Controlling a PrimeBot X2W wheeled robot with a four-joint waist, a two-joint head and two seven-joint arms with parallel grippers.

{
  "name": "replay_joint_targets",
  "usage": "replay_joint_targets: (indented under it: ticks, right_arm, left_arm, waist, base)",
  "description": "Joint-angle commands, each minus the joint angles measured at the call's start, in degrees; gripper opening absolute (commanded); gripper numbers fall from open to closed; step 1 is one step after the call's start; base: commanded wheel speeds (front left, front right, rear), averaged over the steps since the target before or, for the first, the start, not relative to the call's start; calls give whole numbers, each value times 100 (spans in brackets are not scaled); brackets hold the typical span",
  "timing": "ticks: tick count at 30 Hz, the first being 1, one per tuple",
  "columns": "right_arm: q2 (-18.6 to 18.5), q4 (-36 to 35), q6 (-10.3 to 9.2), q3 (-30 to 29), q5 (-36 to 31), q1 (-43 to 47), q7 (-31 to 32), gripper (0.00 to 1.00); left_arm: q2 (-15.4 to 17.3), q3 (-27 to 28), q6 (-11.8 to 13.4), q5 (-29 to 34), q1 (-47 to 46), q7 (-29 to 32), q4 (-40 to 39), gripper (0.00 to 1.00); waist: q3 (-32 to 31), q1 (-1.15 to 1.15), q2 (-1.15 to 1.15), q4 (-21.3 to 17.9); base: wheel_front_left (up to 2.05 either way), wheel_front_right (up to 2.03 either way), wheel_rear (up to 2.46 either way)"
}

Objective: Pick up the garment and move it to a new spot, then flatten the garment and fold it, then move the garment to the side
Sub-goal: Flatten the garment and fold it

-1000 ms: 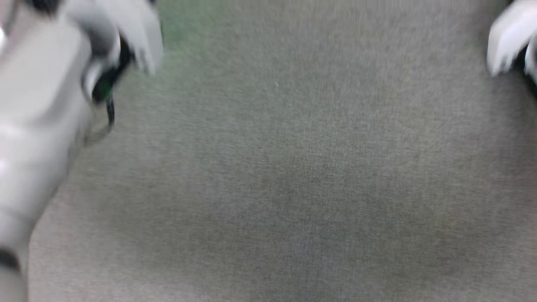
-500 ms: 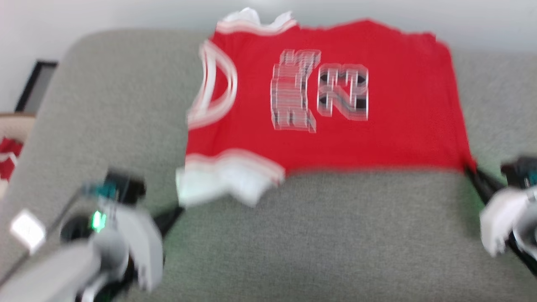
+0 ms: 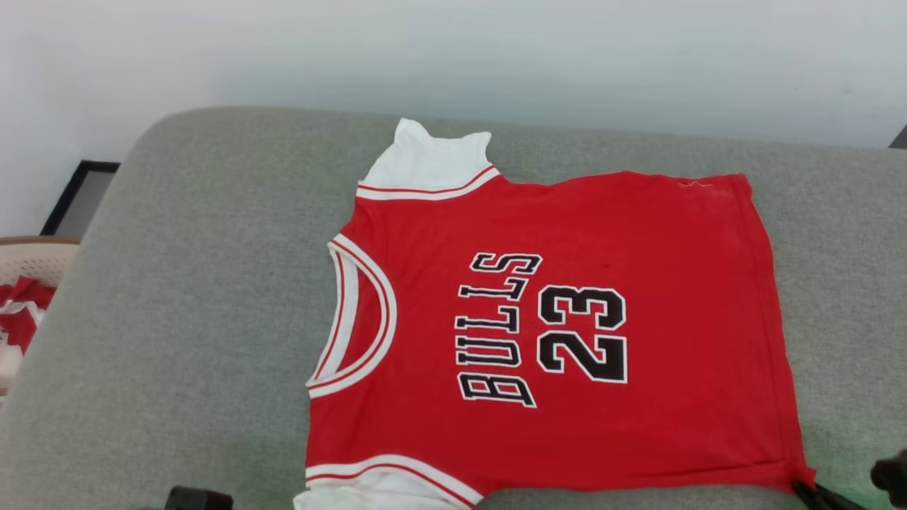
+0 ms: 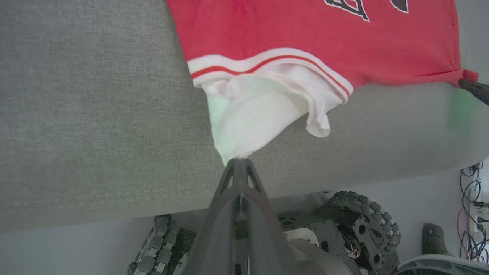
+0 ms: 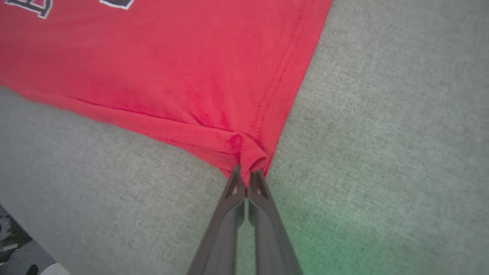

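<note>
The garment [image 3: 567,326], a red jersey with white sleeves and black lettering, lies spread flat on the grey cushion [image 3: 198,297], neck to the left and hem to the right. My left gripper [image 4: 238,162] is shut on the tip of the near white sleeve [image 4: 259,114], which bunches toward the cushion's front edge. At the near hem corner [image 5: 250,156], my right gripper [image 5: 247,177] is shut on a pinch of red cloth. Its dark fingers [image 3: 808,490] show at the head view's bottom right, at that same corner.
A pale basket [image 3: 32,258] holding red and white cloth stands off the cushion's left end, beside a black frame [image 3: 78,198]. A white wall runs behind. Below the cushion's front edge are my wheeled base [image 4: 359,225] and loose cables [image 4: 470,214].
The head camera has swung from bare blurred cushion onto the whole garment, now sharp. Both grippers stay shut at the near sleeve and hem corner.
</note>
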Motion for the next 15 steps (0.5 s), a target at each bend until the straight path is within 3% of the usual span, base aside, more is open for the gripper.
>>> replay_joint_targets:
  ticks: [1, 7, 10, 15]
  right_arm:
    - [111, -190, -6, -247, -112, 251, 97, 0]
    - [383, -971, -6, -861, -428, 735, 646, 0]
    - [510, -1396, -6, -1193, -603, 704, 926, 0]
    - [586, -1839, -6, -1348, -792, 128, 1334, 0]
  left_arm:
    - [76, 22, 88, -35, 95, -53, -85, 0]
    - [312, 162, 222, -76, 32, -69, -380, 0]
    - [579, 321, 260, 91, -277, 48, -556, 0]
    - [970, 636, 81, 548, -1153, 538, -634, 0]
  waist:
    - [50, 0, 0, -28]
    - [178, 0, 0, -118]
    - [280, 0, 0, -180]
    - [498, 0, 0, -295]
  base:
    - [0, 0, 0]
    - [0, 0, 0]
    - [0, 0, 0]
    - [0, 0, 0]
